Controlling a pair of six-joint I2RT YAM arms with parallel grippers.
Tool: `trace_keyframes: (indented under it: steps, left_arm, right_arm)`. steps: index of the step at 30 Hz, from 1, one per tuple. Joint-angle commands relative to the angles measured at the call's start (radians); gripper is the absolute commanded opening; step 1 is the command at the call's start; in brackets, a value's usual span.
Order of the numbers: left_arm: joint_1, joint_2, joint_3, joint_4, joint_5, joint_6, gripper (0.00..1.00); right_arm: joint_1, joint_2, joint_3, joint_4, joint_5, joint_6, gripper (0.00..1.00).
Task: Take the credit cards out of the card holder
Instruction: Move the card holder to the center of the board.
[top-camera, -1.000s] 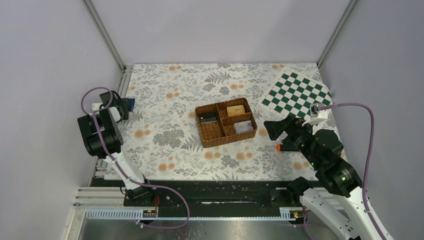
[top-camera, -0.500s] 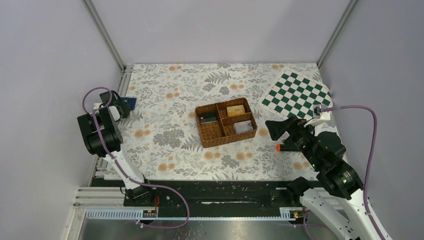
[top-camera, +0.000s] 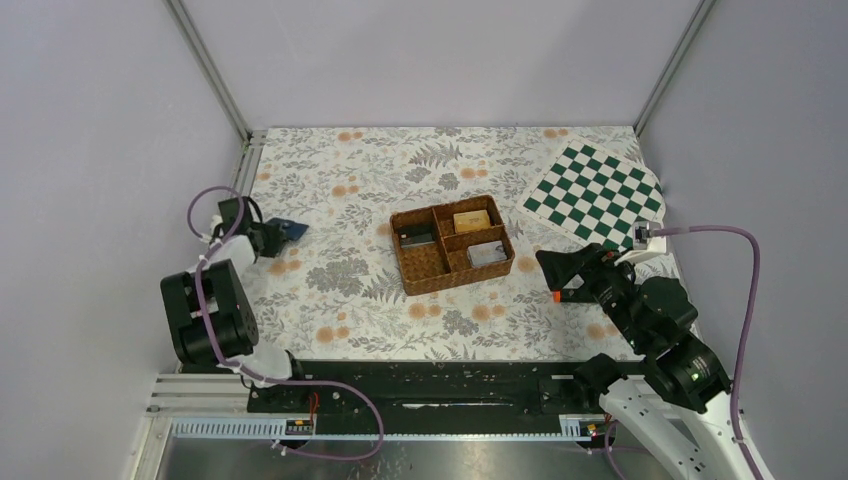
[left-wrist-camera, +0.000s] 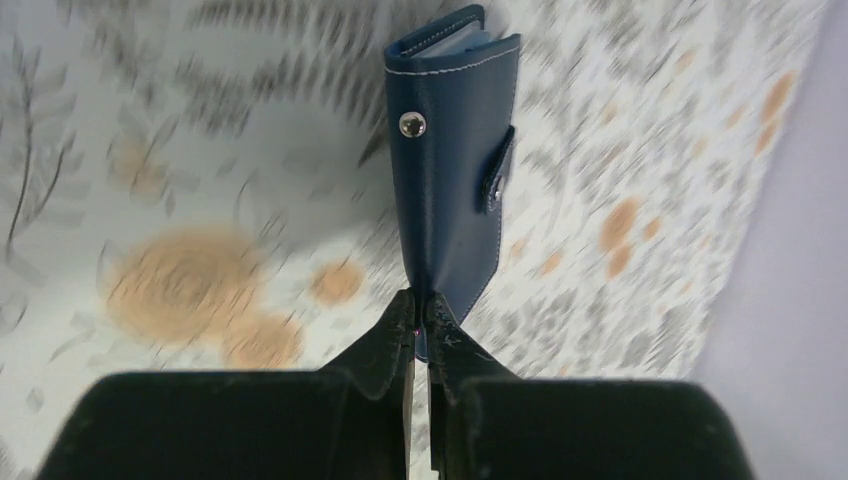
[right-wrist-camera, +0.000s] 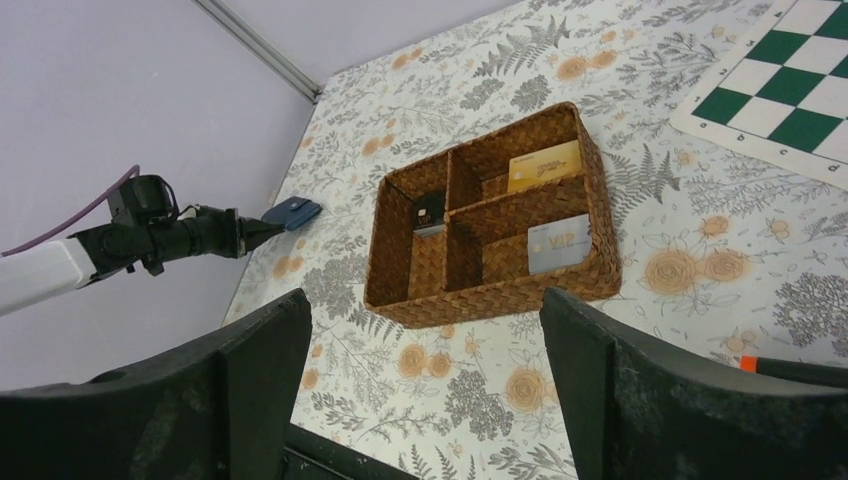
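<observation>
Left claw (left-wrist-camera: 422, 312): pinched narrow on the lower edge of the card holder (left-wrist-camera: 452, 190); holder sticks out beyond the fingertips, folded, navy side out, light-blue lining just visible at the far end.
Just changed: jaws gone from partly open to closed on the holder; grip made and arm on the move, judging by the blurred pattern below.
Meaning for the task: holder secured by one side only; opening it and drawing cards out not yet begun, probably work for the other arm.
Card holder, place: left part of the table (top-camera: 340, 170), at the claw's tip, well apart from the wicker tray (top-camera: 407, 270).
Snap tab: apparently fastened over the holder's edge; cards inside, cannot tell.
Wicker tray: mid-table; gold card (top-camera: 472, 220) and silver card (top-camera: 487, 254) in the right-hand compartments, unmoved.
Right claw (top-camera: 550, 278): spread wide, holding nothing, right of the tray and near the chessboard (top-camera: 595, 190).
Against the earlier frame: holder carried from the far-left edge by the wall toward the centre; left arm's dark body swung nearer the base; right arm drawn slightly back, jaws as wide as before.
</observation>
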Motion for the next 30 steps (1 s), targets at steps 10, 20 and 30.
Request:
trace_keyframes:
  steps: [10, 20, 30]
  left_arm:
    - [-0.293, -0.537, -0.407, -0.227, -0.011, -0.048, 0.0]
    - [-0.396, -0.762, -0.437, -0.367, -0.114, -0.029, 0.46]
    - [-0.226, -0.619, -0.406, -0.268, -0.061, 0.088, 0.62]
  right_arm:
    - [-0.002, 0.033, 0.004, -0.094, -0.085, -0.043, 0.92]
    - [0.001, 0.406, 0.106, -0.034, -0.329, 0.048, 0.69]
    - [0.179, 0.775, 0.309, 0.134, -0.251, 0.016, 0.57]
